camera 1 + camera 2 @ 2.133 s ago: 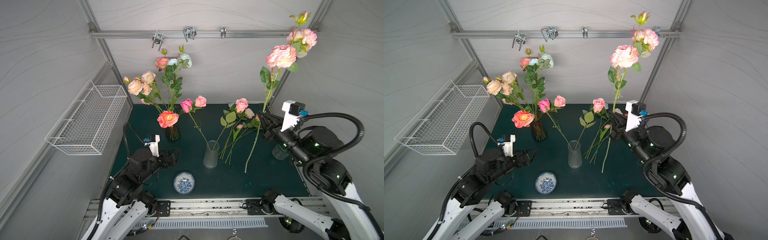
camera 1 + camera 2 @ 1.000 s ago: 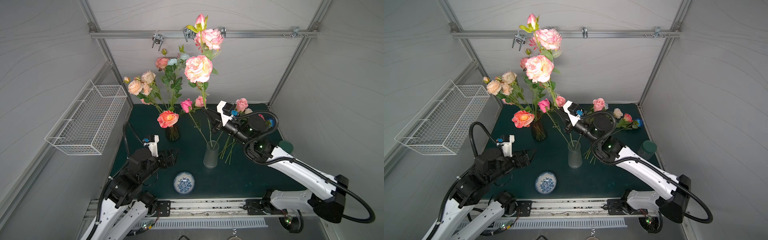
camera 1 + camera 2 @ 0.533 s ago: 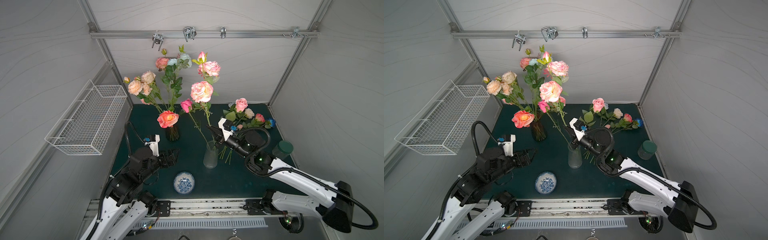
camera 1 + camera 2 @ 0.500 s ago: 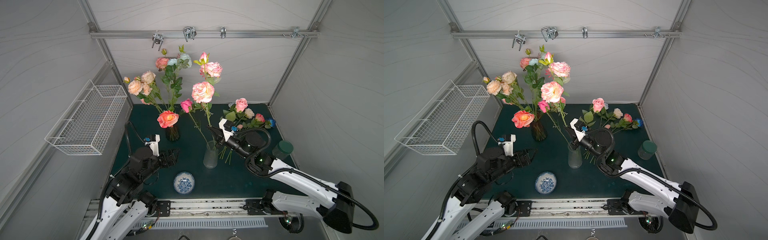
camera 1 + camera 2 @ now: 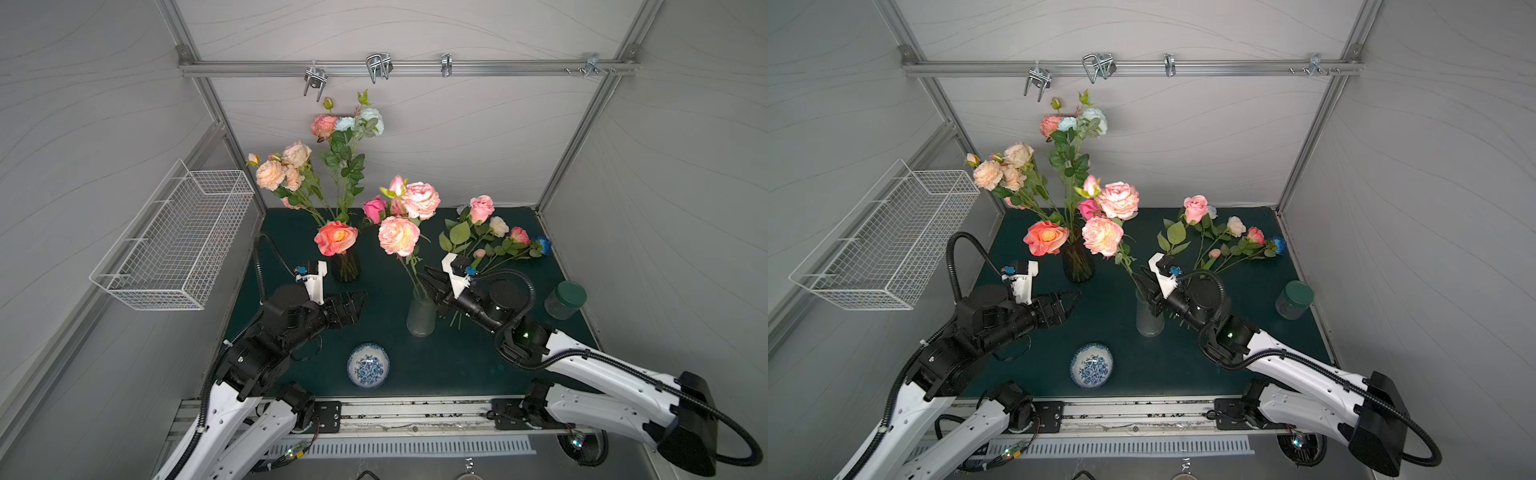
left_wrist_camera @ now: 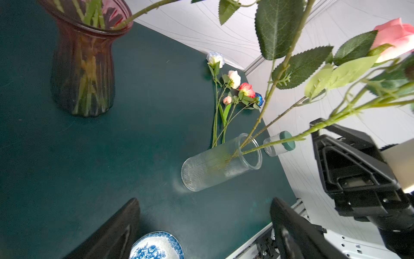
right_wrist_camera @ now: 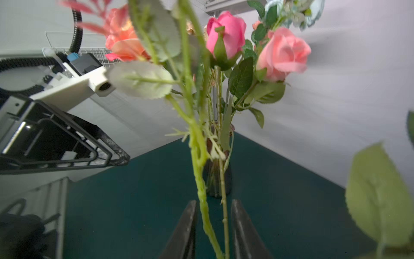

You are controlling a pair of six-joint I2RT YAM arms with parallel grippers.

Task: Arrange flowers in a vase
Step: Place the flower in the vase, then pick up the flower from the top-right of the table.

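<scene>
Green stem of the pink-peach rose spray (image 5: 398,235) stands in the ribbed clear glass vase (image 5: 421,316), heads high above the rim. At the vase mouth sits the right gripper (image 5: 432,286): jaws narrowly apart, stem (image 7: 202,201) loose between the fingers (image 7: 186,228), not pinched. The left gripper (image 5: 360,303) is wide and empty, hovering near the dark vase (image 5: 345,266), well apart from the spray. Likely handling: light, top-heavy, springy stem, soft heads. Grip the bare lower stem, not the leaves. The glass vase could tip. More loose roses (image 5: 498,245) lie on the mat (image 5: 291,224).
</scene>
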